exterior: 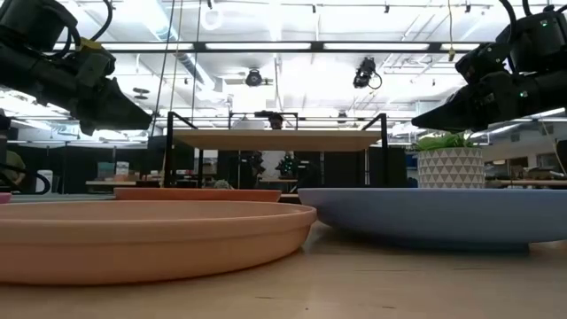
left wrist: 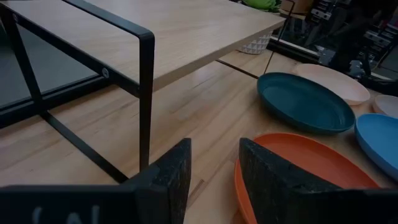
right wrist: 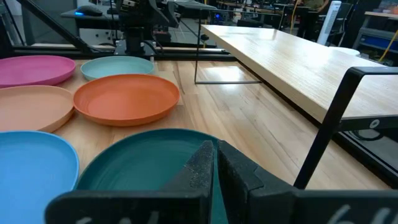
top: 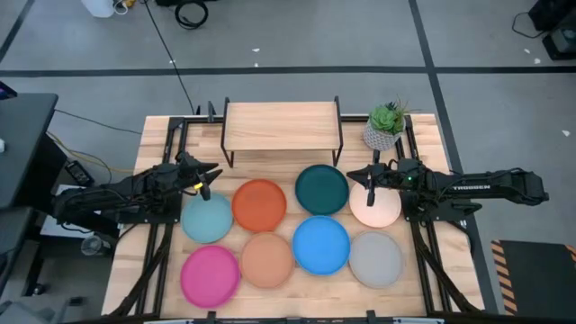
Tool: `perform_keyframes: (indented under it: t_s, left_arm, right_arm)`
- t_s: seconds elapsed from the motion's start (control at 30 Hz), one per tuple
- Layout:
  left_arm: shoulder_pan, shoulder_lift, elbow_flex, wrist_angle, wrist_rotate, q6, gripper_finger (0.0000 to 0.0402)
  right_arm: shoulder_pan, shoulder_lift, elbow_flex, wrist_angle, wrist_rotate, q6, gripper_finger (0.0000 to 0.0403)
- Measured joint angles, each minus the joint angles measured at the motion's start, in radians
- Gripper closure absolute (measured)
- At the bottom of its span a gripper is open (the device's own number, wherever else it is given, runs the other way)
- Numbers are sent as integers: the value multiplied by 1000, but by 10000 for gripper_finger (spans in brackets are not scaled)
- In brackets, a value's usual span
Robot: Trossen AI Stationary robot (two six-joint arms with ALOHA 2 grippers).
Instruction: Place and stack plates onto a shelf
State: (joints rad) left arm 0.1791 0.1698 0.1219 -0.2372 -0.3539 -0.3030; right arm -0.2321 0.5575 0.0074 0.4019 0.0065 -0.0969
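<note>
Your shelf (top: pixel 282 126) stands bare at twelve o'clock on the table (top: pixel 153 144), and all eight plates lie below it, so nothing is stacked yet; this reads as the opening reach. Your left pincer (top: pixel 206 185) hovers with fingers parted between the light blue plate (top: pixel 208 219) and the orange plate (top: pixel 259 204), apparently touching neither. Your right pincer (top: pixel 369 187), clenched on nothing, hangs at the nine o'clock edge of the cream plate (top: pixel 378 207), beside the dark teal plate (top: pixel 321 189). Next, pick a rim, open the right fingers, and come down squarely on it.
</note>
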Motion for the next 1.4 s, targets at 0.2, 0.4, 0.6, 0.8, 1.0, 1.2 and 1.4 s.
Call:
perform_keyframes:
  t_s: [0.2, 0.4, 0.6, 0.8, 1.0, 1.2, 1.4]
  left_arm:
    - [0, 0, 0, 0, 0, 0, 260]
    - [0, 0, 0, 36, -1, 48, 260]
    - [0, 0, 0, 199, 35, -361, 260]
    - [0, 0, 0, 355, 34, -652, 260]
    - [0, 0, 0, 483, 20, -553, 260]
    - [0, 0, 0, 765, -38, -494, 260]
    - [2, 0, 23, 1000, -69, -386, 260]
  right_arm:
    - [0, 0, 0, 0, 0, 0, 374]
    - [0, 0, 0, 0, 0, 0, 374]
    - [0, 0, 0, 2, 0, 0, 374]
    - [2, 1, 0, 183, -5, 250, 374]
    - [0, 0, 0, 399, 119, 728, 374]
    - [0, 0, 51, 550, 138, 736, 374]
    - [-3, 6, 160, 661, 287, 771, 375]
